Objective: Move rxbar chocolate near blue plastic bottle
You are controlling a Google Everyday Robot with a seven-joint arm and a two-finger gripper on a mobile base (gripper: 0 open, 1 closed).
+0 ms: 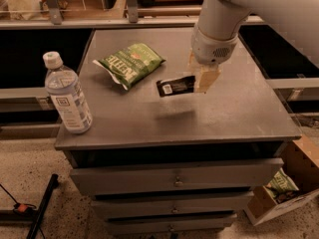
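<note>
Camera view, gripper [203, 78] clamped on right end of rxbar chocolate [174, 86], bar held above the grey cabinet top [239, 113] near centre, green chip bag [130, 63] just beside, blue plastic bottle [67, 96] upright at front-left corner, well apart.

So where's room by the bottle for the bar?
Bare tabletop runs from the blue plastic bottle rightward along the front edge, in front of the chip bag. Crowded middle: the hand holds the rxbar chocolate up beside the bag.
</note>
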